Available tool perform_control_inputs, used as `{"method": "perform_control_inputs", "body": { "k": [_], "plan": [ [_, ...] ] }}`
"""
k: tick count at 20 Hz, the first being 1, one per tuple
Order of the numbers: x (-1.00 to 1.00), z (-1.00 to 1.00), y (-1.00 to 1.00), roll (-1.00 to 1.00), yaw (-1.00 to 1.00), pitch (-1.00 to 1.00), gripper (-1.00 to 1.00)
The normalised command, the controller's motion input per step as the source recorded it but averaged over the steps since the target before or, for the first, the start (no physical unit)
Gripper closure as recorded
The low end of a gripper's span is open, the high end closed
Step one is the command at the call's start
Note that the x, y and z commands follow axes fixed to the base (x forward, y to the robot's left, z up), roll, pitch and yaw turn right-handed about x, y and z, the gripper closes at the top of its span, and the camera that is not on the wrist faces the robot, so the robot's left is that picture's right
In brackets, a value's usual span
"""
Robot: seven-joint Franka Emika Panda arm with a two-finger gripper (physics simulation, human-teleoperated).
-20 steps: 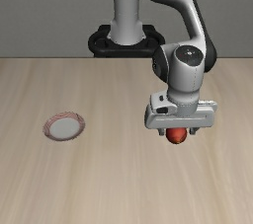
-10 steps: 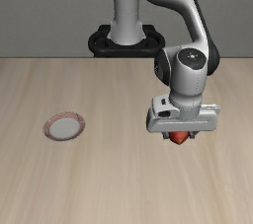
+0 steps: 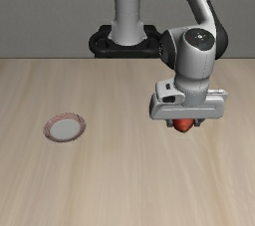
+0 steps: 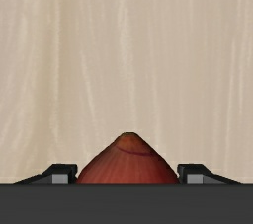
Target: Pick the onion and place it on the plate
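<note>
Pincer (image 3: pixel 185 121) clenched on the rounded red-brown onion (image 3: pixel 185 125). In the wrist view both dark fingertips (image 4: pixel 61 174) press its flanks from opposite sides, and its pointed top (image 4: pixel 126 159) rises between them. In the exterior view the onion's lower part peeks out beneath my grey hand. The onion is over the pale wooden worktop (image 3: pixel 110 180), toward the exterior view's right. It hangs clear of the surface. The small round plate with pale centre and pinkish rim (image 3: pixel 66 127) lies flat on the worktop toward the exterior view's left, well apart from the onion. In the wrist view, streaked wood grain lies beyond the onion.
</note>
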Motion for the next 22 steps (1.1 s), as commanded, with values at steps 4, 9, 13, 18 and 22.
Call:
{"method": "perform_control_inputs", "body": {
  "k": [4, 9, 13, 18, 22],
  "plan": [
    [0.0, 1.0, 0.0, 0.0, 0.0, 0.0, 1.0],
    [0.0, 0.2, -0.8, 0.0, 0.0, 0.0, 1.0],
    [0.0, 0.0, -1.0, 0.0, 0.0, 0.0, 1.0],
    [0.0, 0.0, -1.0, 0.0, 0.0, 0.0, 1.0],
    [0.0, 0.0, -1.0, 0.0, 0.0, 0.0, 1.0]
  ]
}}
